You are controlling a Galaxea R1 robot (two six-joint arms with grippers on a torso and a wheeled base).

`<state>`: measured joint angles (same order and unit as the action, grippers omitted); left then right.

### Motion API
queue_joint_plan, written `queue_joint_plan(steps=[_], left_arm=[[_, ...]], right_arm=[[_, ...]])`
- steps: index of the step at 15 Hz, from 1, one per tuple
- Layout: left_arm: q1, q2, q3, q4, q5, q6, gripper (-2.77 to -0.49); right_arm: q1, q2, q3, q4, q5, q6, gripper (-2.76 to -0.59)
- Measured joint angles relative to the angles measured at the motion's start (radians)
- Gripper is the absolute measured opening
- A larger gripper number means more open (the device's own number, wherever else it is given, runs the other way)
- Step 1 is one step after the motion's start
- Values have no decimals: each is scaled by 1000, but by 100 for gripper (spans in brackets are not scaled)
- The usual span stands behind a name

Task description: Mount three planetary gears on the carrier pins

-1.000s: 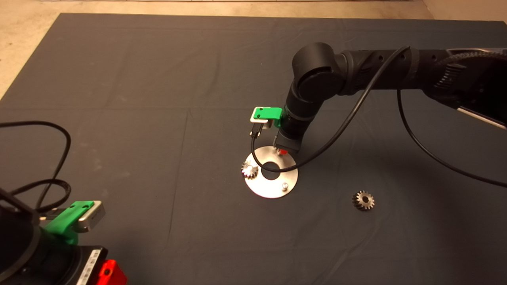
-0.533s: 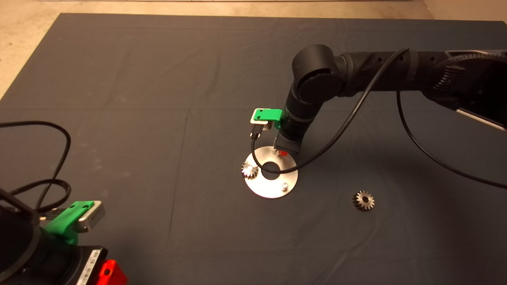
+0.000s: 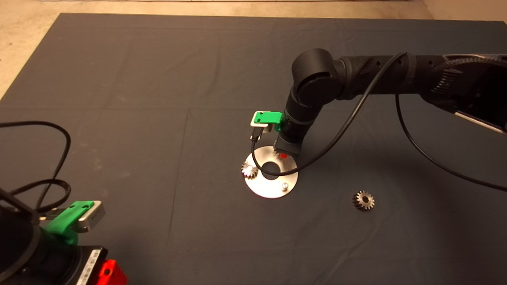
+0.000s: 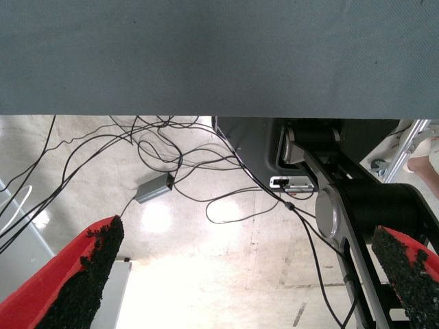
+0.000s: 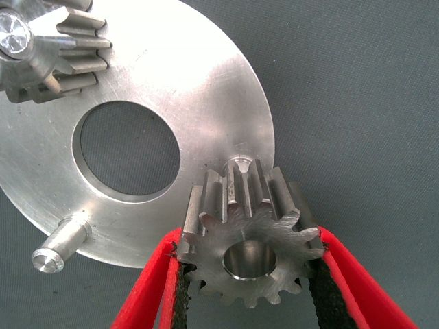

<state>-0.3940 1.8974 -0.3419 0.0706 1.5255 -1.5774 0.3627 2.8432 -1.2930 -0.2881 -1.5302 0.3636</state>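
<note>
Holding the second gear [image 5: 248,245] between my right tool's [image 5: 250,274] red fingers [image 5: 147,291], clenched on its toothed flanks, bore facing the wrist camera. Right tool sits over the far edge of the carrier disc [image 3: 263,189], arm reaching in from the right.

Status of parts:
- One gear [image 3: 249,170] already seated on its pin at the disc's left rim; pin tip shows bright through the bore in the wrist view [image 5: 15,34].
- One bare pin [image 3: 284,185] on the near side of the disc, standing free [image 5: 60,244].
- Third pin: hidden under the gear I carry; only a small glint [image 5: 241,163] at the disc rim just past the gear's teeth, cannot tell if that is the pin.
- Last gear [image 3: 363,200] lies flat on the surface, well apart from the disc, to the right.
- Left tool [image 4: 240,274] parked at the lower left, fingers spread and grasping nothing, looking at floor and cables.

Step in hand, as I judge it: placing gear two on the far pin. Whether the bore is already on the pin I cannot tell.

Next move calls for: bore centred over the pin, gear kept level, straight descent; a tilt would likely jam it. Release only once it sits flat on the disc. Then fetch the loose gear for the near pin.
</note>
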Motion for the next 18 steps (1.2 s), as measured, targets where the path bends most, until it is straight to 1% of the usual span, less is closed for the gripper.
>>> queue_joint_plan(steps=[5,8,12,18], left_arm=[[0,0,0,0,0,0,-64],[0,0,0,0,0,0,-64],[0,0,0,0,0,0,-64],[0,0,0,0,0,0,-64]], right_arm=[[-1,-3,0,0,1,0,-234],[-11,-3,1,0,-1,0,-234],[-11,-2,1,0,0,0,-234],[-12,15,-1,-1,-1,0,-234]])
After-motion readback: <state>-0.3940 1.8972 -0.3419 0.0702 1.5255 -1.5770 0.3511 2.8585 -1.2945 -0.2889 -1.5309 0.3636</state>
